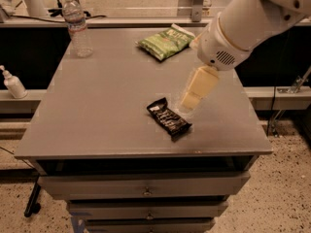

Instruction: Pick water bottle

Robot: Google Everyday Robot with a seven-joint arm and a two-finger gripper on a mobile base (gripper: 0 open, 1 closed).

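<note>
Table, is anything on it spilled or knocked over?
Nothing stands out. On the table, the water bottle stands upright in the far left corner, cap on. The green snack bag and the dark candy bar lie flat. The gripper hangs just right of the candy bar.

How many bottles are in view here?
2. The water bottle stands on the table's far left corner; a white pump dispenser stands on the ledge left of the table. The gripper hangs beside the dark snack bar. The arm could hide others.
</note>
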